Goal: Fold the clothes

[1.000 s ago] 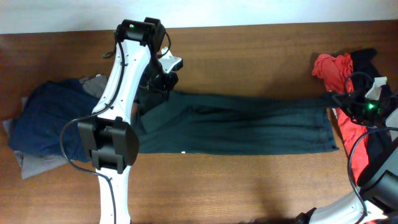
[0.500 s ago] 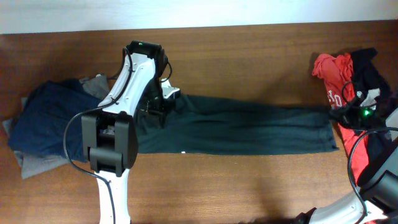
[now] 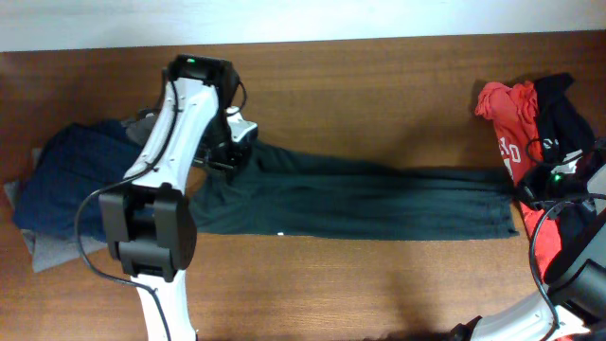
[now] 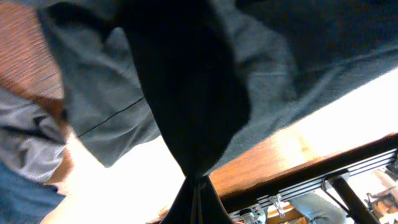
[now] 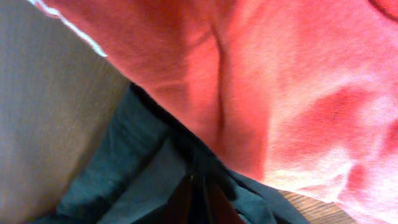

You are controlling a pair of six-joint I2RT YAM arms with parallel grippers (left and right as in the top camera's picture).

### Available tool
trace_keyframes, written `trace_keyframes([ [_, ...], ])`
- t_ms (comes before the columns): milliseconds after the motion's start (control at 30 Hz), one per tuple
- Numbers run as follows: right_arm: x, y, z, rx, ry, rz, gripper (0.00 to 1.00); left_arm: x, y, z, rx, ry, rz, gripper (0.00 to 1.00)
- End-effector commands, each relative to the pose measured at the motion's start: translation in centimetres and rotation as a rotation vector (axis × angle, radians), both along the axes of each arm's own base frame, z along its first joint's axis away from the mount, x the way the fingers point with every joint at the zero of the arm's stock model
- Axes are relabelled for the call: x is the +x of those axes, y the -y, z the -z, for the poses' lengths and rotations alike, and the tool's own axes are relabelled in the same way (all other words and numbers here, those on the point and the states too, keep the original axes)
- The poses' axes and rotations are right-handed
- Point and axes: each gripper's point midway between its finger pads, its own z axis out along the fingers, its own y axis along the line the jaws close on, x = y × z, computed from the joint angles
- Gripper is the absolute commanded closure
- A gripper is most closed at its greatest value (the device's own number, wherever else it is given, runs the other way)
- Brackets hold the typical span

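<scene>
The large dark green shirt point(image 3: 379, 201) lies stretched in a long band across the table. My left gripper point(image 3: 230, 157) is shut on its left end, and in the left wrist view the dark cloth point(image 4: 186, 93) hangs bunched from the closed fingertips point(image 4: 198, 190). My right gripper point(image 3: 524, 192) is at the right end. In the right wrist view its fingers point(image 5: 199, 190) pinch green fabric point(image 5: 124, 180) just under the red shirt point(image 5: 280, 81). A navy blue piece point(image 3: 66, 185) lies at the far left on grey shorts point(image 3: 52, 254).
The red white-printed shirt point(image 3: 507, 114) and a black garment point(image 3: 563, 114) are heaped at the right edge, close to my right arm. More red and black cloth point(image 3: 544, 227) lies below them. Bare wooden table point(image 3: 379, 95) shows behind and in front of the green shirt.
My left gripper has moved left toward the navy pile, still holding the shirt's end. The right gripper has shifted nearer. The green shirt is pulled longer and narrower.
</scene>
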Motion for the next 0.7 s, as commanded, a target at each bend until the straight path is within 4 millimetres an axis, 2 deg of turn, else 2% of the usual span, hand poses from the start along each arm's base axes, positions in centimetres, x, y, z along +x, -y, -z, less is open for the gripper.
trace_keyframes([
  [0, -0.24, 1.07, -0.97, -0.049, -0.003, 0.025, 0.9, 0.03, -0.96, -0.96, 0.014, 0.026, -0.024, 0.99],
  [100, -0.32, 1.01, -0.96, -0.046, -0.007, 0.025, 0.85, 0.03, -0.96, -0.96, 0.014, 0.026, -0.024, 1.0],
  [233, -0.43, 0.91, -0.93, -0.042, -0.011, 0.025, 0.85, 0.03, -0.96, -0.96, 0.014, 0.026, -0.024, 0.98],
  [300, -0.43, 0.91, -0.93, -0.042, -0.011, 0.025, 0.84, 0.02, -0.96, -0.96, 0.014, 0.026, -0.024, 0.76],
  [400, -0.43, 0.91, -0.93, -0.042, -0.011, 0.025, 0.76, 0.02, -0.96, -0.96, 0.014, 0.026, -0.025, 0.59],
  [667, 0.33, 0.86, -1.23, -0.049, 0.037, -0.021, 0.6, 0.08, -1.16, -0.97, 0.018, 0.028, -0.026, 0.56],
])
